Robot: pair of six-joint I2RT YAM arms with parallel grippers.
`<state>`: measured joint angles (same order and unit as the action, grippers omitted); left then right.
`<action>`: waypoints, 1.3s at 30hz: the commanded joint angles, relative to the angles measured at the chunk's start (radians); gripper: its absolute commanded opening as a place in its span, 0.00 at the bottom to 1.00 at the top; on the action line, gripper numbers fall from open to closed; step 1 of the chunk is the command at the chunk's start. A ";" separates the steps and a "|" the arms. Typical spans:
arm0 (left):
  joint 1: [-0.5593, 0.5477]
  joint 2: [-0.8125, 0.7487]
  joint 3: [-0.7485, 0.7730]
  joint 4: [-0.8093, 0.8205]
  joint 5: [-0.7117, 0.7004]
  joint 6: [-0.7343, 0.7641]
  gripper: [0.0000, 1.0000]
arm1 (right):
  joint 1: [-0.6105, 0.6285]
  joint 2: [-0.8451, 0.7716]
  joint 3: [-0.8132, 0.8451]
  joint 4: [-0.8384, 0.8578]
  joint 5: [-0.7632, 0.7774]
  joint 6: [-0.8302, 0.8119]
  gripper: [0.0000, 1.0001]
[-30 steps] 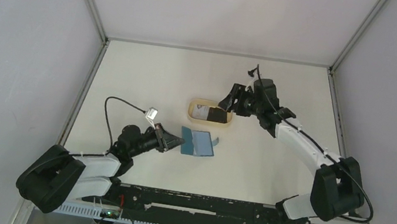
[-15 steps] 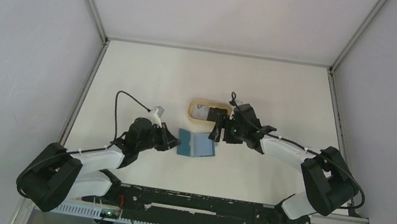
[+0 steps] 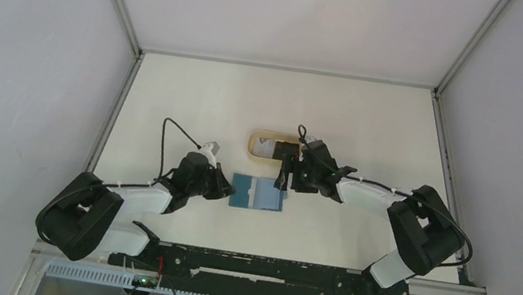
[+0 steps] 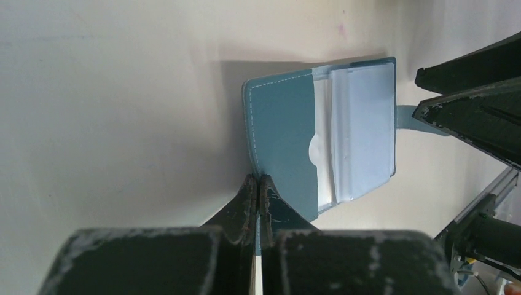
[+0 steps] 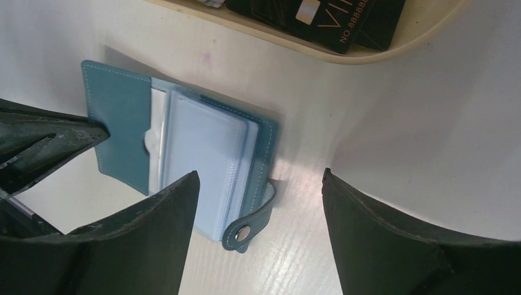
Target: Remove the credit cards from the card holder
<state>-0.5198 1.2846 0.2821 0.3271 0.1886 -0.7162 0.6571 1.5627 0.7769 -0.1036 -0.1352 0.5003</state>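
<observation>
The teal card holder (image 3: 259,193) lies open on the table, light blue pockets up, snap tab (image 5: 249,230) at its right edge. A white edge (image 5: 156,126) shows in its left pocket. My left gripper (image 3: 226,188) is shut on the holder's left flap (image 4: 282,135), fingertips (image 4: 250,187) pinching its edge. My right gripper (image 3: 286,176) is open and empty, hovering over the holder's right side (image 5: 209,147), with the tab between its jaws. A black card (image 5: 332,18) and a white card (image 3: 265,146) lie in the tan tray (image 3: 254,140).
The tan oval tray's rim (image 5: 393,52) sits just behind the holder, close to my right gripper. My left fingers (image 5: 49,144) show at the left of the right wrist view. The table's metal frame (image 3: 125,96) runs along both sides.
My right gripper came from the tray down and toward me to above the holder's right edge. My left gripper came down, still shut on the holder's left flap; the holder shifted slightly.
</observation>
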 commanded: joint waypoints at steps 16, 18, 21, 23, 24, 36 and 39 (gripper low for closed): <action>-0.013 -0.013 0.039 -0.094 -0.127 0.036 0.00 | 0.059 -0.008 0.041 -0.021 0.070 0.024 0.02; -0.015 -0.024 0.037 -0.092 -0.128 0.033 0.00 | 0.059 -0.020 0.041 -0.023 0.066 0.024 0.00; -0.015 -0.046 0.038 -0.093 -0.126 0.026 0.00 | 0.058 -0.068 0.047 -0.034 0.059 0.025 0.00; -0.014 -0.060 0.041 -0.097 -0.121 0.022 0.00 | 0.059 -0.106 0.072 -0.061 0.049 0.027 0.00; -0.015 -0.067 0.044 -0.099 -0.119 0.021 0.00 | 0.059 -0.125 0.085 -0.065 0.031 0.028 0.00; -0.015 -0.098 0.014 -0.036 -0.066 -0.022 0.00 | 0.010 -0.052 0.143 0.092 -0.358 0.107 0.00; -0.014 -0.076 -0.002 0.015 -0.051 -0.037 0.00 | 0.004 -0.024 0.136 0.165 -0.409 0.140 0.00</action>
<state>-0.5312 1.1973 0.3016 0.2554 0.1116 -0.7269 0.6716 1.5166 0.9089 -0.0582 -0.4335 0.5869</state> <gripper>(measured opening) 0.008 0.020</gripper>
